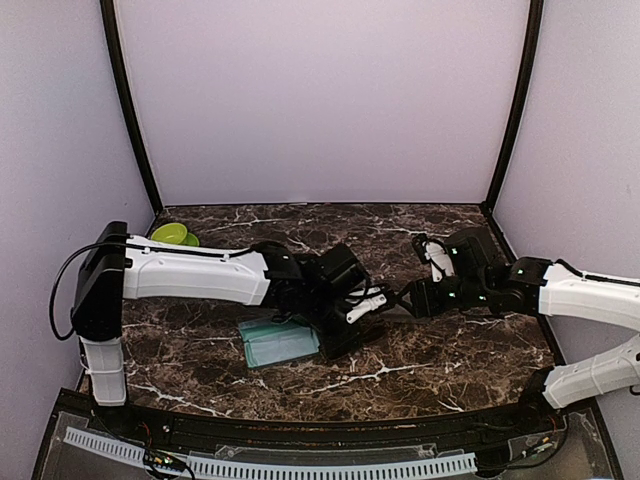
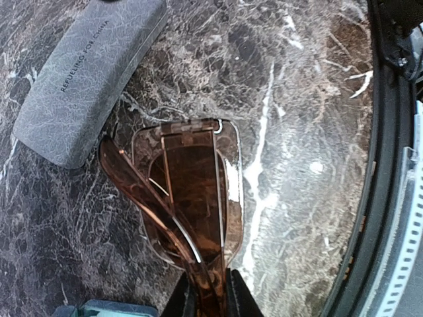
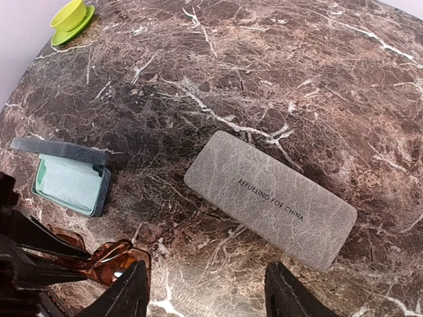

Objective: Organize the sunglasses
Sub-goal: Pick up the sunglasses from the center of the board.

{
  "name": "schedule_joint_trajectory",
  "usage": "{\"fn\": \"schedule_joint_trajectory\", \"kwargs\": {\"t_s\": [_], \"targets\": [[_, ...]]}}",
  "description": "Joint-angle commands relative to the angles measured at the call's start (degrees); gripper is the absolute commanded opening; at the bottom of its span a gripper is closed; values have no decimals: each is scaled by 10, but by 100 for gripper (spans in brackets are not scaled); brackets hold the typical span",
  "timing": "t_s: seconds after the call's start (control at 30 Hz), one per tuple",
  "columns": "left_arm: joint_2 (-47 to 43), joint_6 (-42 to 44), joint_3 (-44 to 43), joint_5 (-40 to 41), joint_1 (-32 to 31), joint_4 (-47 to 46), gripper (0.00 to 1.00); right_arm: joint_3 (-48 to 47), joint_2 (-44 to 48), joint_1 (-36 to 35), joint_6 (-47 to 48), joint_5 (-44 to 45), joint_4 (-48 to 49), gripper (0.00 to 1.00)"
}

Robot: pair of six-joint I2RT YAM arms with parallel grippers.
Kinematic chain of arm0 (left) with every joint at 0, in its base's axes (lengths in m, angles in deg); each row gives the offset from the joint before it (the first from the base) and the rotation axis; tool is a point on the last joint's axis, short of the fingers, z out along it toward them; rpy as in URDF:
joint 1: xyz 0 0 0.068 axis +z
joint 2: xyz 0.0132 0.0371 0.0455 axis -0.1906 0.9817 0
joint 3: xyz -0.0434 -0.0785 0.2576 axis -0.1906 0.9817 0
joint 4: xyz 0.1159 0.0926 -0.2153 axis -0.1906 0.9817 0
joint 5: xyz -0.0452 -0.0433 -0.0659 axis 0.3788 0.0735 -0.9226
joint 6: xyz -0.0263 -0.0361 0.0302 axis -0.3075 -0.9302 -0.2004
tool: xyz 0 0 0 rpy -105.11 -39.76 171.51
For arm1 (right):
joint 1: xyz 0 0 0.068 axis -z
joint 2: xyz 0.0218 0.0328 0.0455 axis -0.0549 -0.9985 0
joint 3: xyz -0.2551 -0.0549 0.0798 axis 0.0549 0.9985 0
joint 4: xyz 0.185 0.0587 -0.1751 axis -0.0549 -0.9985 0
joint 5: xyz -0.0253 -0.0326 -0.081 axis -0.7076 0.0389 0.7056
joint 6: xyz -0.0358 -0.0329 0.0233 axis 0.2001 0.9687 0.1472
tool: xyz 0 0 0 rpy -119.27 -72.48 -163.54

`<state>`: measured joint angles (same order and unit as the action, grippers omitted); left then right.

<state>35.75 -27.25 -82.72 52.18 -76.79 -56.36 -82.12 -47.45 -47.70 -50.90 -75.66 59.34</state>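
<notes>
The sunglasses with reddish-brown lenses (image 2: 195, 185) are folded and gripped at one end by my left gripper (image 2: 208, 294), which is shut on them just above the marble table. They also show in the right wrist view (image 3: 99, 259). In the top view my left gripper (image 1: 365, 305) is at the table's middle. My right gripper (image 3: 208, 267) is open and empty, facing it (image 1: 402, 299). A closed grey case (image 3: 271, 198) lies just beyond my right fingers; it also shows in the left wrist view (image 2: 86, 79). The purple-tinted pair is out of view.
An open blue-grey case (image 3: 69, 181) with a light-blue cloth inside lies left of the glasses, also in the top view (image 1: 280, 342). A green cup (image 1: 175, 235) stands at the back left. The table's front rim (image 2: 390, 198) is near my left gripper.
</notes>
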Motion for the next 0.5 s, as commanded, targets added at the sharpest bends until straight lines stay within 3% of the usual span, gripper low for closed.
{"fn": "schedule_joint_trajectory", "kwargs": {"t_s": [0.0, 0.3, 0.47], "targets": [[-66, -22, 39, -51, 18, -2, 0, -14, 8, 3, 15, -2, 5, 61], [-180, -78, 156, -236, 113, -60, 0, -2, 33, 1, 59, -113, 61, 66], [-233, -116, 208, -329, 161, -77, 0, 4, 31, -48, 106, -155, 103, 73]]}}
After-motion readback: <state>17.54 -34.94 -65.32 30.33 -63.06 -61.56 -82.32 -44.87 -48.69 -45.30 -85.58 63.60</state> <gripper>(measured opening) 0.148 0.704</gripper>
